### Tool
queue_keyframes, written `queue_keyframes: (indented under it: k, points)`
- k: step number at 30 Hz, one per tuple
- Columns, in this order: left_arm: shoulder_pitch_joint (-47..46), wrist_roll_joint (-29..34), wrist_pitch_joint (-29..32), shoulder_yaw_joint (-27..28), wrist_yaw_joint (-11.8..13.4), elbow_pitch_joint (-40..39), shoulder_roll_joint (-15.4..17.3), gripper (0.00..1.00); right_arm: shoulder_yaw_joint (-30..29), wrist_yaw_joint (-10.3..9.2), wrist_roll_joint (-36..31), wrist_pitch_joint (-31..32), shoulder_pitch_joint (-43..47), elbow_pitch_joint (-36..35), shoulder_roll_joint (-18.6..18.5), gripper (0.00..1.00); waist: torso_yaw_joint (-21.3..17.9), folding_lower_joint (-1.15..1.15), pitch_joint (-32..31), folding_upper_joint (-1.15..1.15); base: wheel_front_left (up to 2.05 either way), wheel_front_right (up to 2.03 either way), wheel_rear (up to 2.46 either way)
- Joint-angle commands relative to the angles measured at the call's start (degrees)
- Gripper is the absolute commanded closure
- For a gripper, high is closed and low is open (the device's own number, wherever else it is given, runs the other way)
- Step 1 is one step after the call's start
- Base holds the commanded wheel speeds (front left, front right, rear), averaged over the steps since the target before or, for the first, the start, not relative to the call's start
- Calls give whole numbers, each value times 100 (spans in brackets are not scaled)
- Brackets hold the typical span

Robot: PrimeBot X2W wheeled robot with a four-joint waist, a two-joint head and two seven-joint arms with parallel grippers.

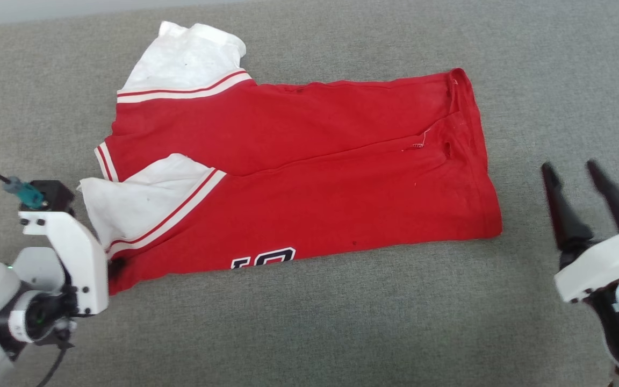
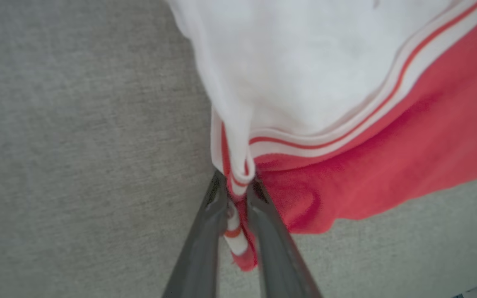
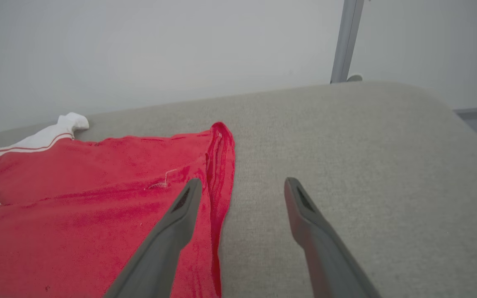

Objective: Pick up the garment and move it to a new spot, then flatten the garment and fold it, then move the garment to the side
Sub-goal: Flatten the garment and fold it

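The garment (image 1: 315, 161) lies folded lengthwise on the grey fabric surface, its white sleeves at the left and its red hem at the right. Part of its black-and-white lettering peeks out at the near edge. My left gripper (image 1: 115, 267) is at the garment's near left corner. In the left wrist view my left gripper (image 2: 237, 182) is shut on the striped trim of the garment (image 2: 387, 165), which bunches between the fingers. My right gripper (image 1: 568, 165) hovers open just right of the hem. In the right wrist view my right gripper (image 3: 242, 181) holds nothing beside the garment (image 3: 77, 198).
The grey fabric surface (image 1: 342, 322) stretches all round the garment, with bare room in front and to the right. Its rounded far edge (image 3: 387, 87) meets a pale wall, where a metal post (image 3: 346, 41) stands.
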Motion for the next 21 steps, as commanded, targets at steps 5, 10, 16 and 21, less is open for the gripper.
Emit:
queue_keyframes:
  k: [5,10,16,21]
  points:
    - [122,88,59,-268,-175,131,-373,100,278,-1,365,1013,-4,361,-56,0,159,0,23,0,0,0,0]
    - [-51,212,32,-287,-296,87,-540,100,520,-2,560,1758,-285,876,-264,0,363,0,81,0,0,0,0]
    - [-208,326,53,-349,-386,124,-746,100,785,-2,531,2668,-685,1776,-360,0,575,0,127,0,0,0,0]
    - [-280,378,-30,-339,-465,223,-887,100,1157,-1,564,3232,-909,2230,-514,100,688,0,154,0,0,0,0]
